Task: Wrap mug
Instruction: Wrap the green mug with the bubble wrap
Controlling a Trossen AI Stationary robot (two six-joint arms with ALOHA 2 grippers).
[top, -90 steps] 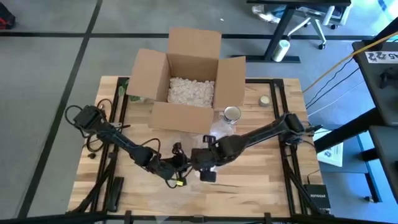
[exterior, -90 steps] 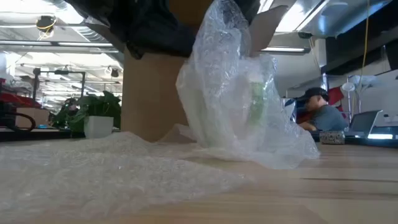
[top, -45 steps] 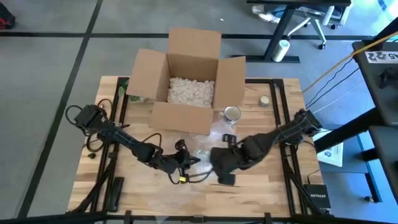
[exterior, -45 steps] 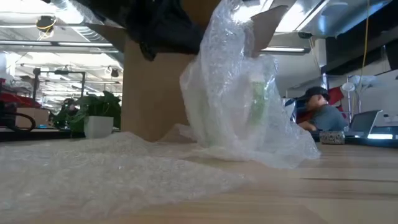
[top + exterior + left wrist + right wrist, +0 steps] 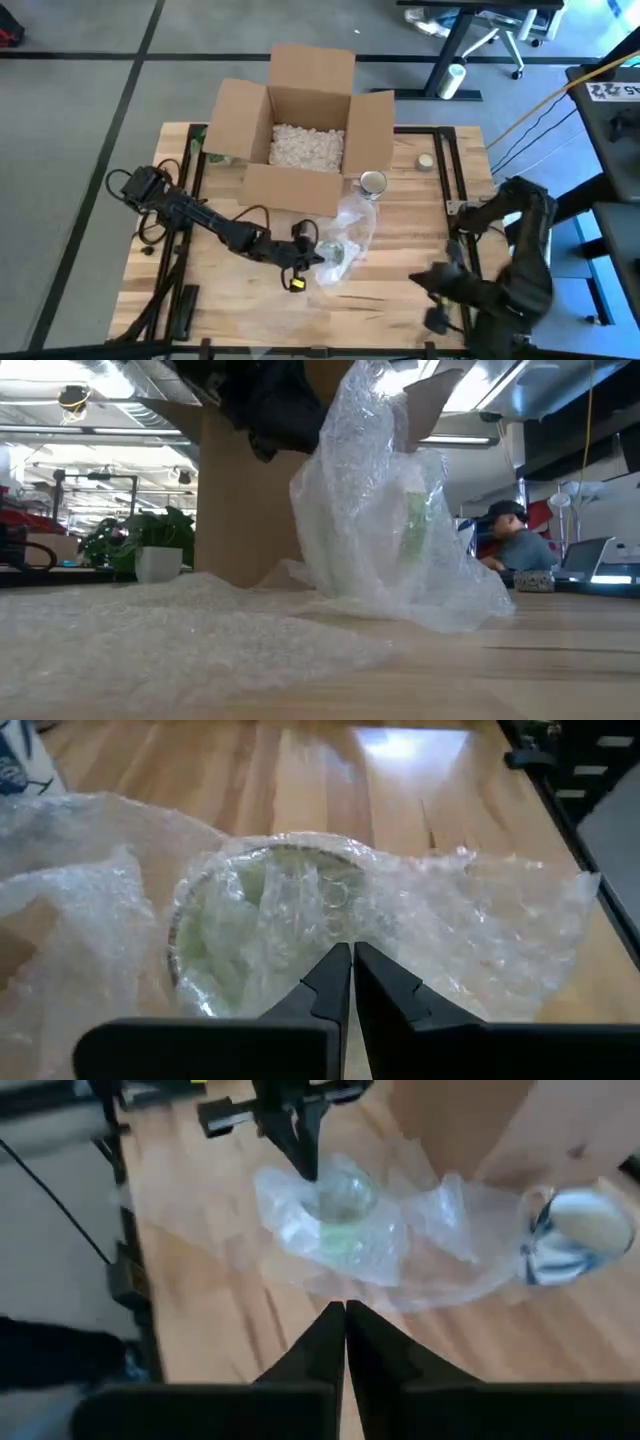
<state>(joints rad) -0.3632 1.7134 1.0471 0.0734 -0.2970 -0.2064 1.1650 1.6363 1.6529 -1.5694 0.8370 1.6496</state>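
Observation:
A pale green mug (image 5: 255, 905) stands upright on the table, loosely covered by clear bubble wrap (image 5: 356, 222) that rises above it in the low view (image 5: 380, 480). My left gripper (image 5: 314, 251) reaches in from the table's left and is shut on the wrap at the mug's rim. My right gripper (image 5: 424, 283) is shut near the table's right front corner, well away from the mug (image 5: 342, 1202), and touches nothing. My left gripper pinches the bubble wrap (image 5: 345, 925) where it lies over the mug's rim, on the side toward the table's left. The fingers slant down from the left. How many layers they hold cannot be told. The mug stands on the table and the wrap lies slack around it.
An open cardboard box (image 5: 305, 140) holding packing peanuts stands behind the mug. A second cup (image 5: 373, 182) and a small round thing (image 5: 425, 162) sit to its right. More bubble wrap (image 5: 150, 630) spreads over the near table. A person (image 5: 515, 540) sits beyond the table.
My right gripper has drawn back from the wrapped mug toward the table's right near corner. My left gripper has gone a little toward the right, up to the mug. The wrapped bundle has kept its place and shape.

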